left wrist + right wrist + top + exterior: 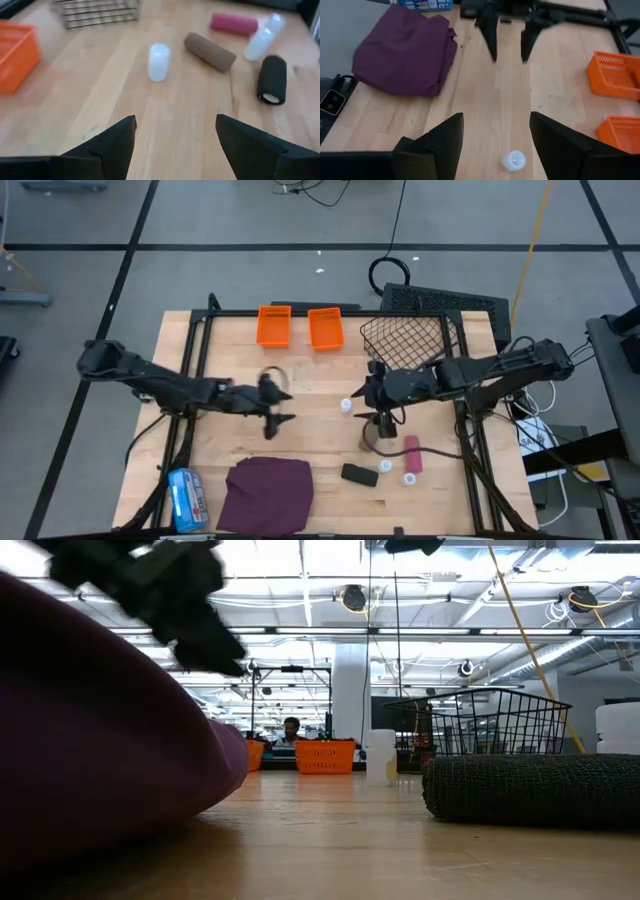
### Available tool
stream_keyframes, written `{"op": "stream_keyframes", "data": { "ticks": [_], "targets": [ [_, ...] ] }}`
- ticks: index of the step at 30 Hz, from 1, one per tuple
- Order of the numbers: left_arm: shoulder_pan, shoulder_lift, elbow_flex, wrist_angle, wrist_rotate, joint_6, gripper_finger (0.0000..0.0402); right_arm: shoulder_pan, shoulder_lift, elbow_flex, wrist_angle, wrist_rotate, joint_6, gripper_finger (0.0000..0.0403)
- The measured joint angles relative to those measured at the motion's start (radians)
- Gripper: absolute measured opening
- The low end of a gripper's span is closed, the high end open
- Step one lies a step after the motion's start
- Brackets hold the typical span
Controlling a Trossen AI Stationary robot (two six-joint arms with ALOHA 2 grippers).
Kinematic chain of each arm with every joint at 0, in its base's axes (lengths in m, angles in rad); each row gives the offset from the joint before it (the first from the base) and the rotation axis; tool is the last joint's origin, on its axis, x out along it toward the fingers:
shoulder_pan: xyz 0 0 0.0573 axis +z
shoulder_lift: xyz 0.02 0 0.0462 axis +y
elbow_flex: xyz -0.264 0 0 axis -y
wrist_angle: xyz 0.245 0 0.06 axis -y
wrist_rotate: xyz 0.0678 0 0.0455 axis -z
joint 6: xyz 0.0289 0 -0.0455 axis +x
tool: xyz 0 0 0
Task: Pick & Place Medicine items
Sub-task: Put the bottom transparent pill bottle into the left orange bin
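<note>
Right pincer [371, 397] hung released beside a small white bottle [346, 406]; left pincer [283, 406] waited released above the counter [320, 445].

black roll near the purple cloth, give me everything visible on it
The black roll is a short, dark cylinder with a matte, finely textured wrap that looks like fabric or bandage. One end face shows a pale core. It lies on its side on the wooden table, right of the purple cloth in the high view, with a small white bottle close beside it. Whether they touch cannot be told. In the low view it fills the right foreground. Neither end effector touches it.
</note>
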Motion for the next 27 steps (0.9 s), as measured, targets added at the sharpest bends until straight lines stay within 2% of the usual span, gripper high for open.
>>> {"op": "stream_keyframes", "data": {
  "ticks": [5, 11, 15, 20, 27],
  "targets": [
    [0.035, 0.214, 0.302, -0.144, 0.104, 0.109, 0.0282, 0.0, -0.084, 0.0, -0.011, 0.002, -0.009, 0.0208],
    [0.092, 0.418, 0.638, -0.403, 0.108, 0.152, 0.0282, 0.0, -0.181, 0.0, -0.048, 0.001, -0.029, 0.0205],
    [0.121, 0.554, 0.811, -0.523, 0.112, 0.167, 0.0282, 0.0, -0.222, 0.0, -0.06, 0.0, -0.044, 0.0204],
    [0.146, 0.683, 0.921, -0.549, 0.15, 0.175, 0.0282, 0.0, -0.247, 0.0, -0.073, -0.001, -0.067, 0.0204],
    [0.157, 0.758, 0.942, -0.544, 0.164, 0.188, 0.0282, -0.001, -0.258, 0.0, -0.118, -0.001, -0.084, 0.0203]
  ]
}}
